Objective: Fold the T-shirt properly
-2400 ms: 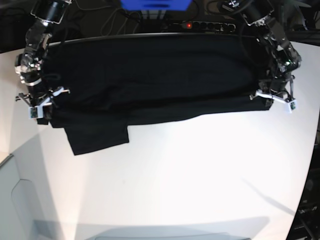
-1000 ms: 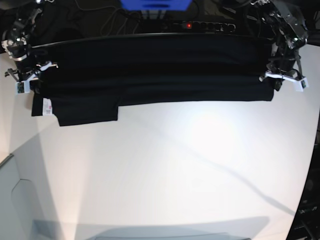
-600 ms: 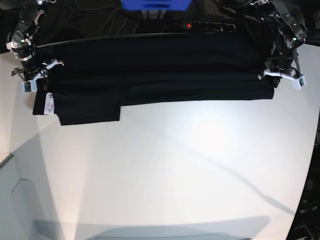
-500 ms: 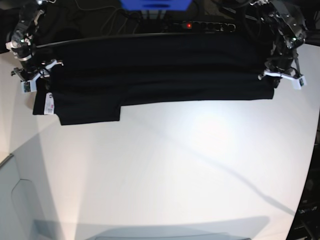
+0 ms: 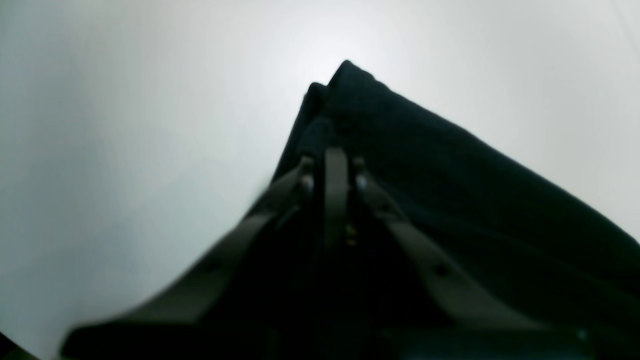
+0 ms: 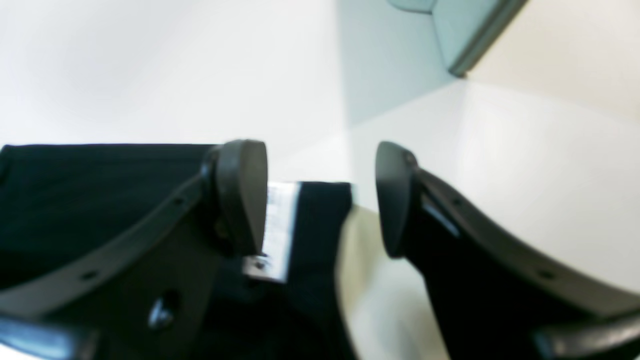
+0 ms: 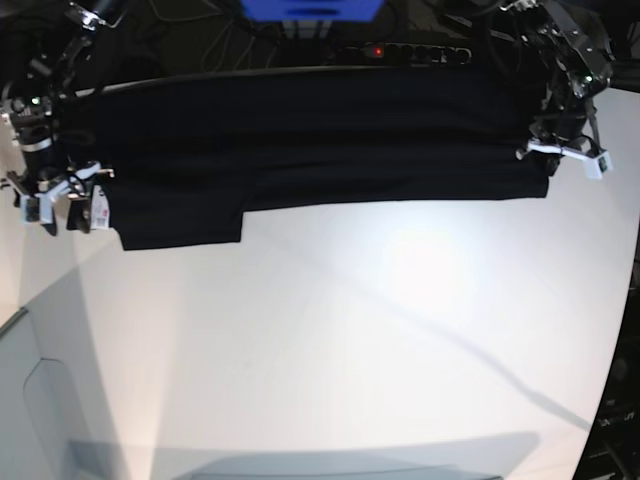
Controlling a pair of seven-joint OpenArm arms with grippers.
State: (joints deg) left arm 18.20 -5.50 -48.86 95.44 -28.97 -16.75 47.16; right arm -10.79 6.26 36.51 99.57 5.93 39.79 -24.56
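The T-shirt (image 7: 300, 140) lies banded across the table's (image 7: 350, 330) twelve-o'clock edge: your right gripper (image 6: 320, 200) has just let go at nine o'clock, jaws apart over the white label (image 6: 280, 225), while your left gripper (image 5: 332, 165) stays clenched on the three-o'clock corner, so this fold looks half released.

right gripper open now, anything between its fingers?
Yes. In the right wrist view, the black cloth T-shirt's edge with its small white label lies between the open right gripper's fingers, ungripped.

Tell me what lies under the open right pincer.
Below the right pincer lie the T-shirt edge with its white label and bare table. Whatever the cloth covers stays hidden.
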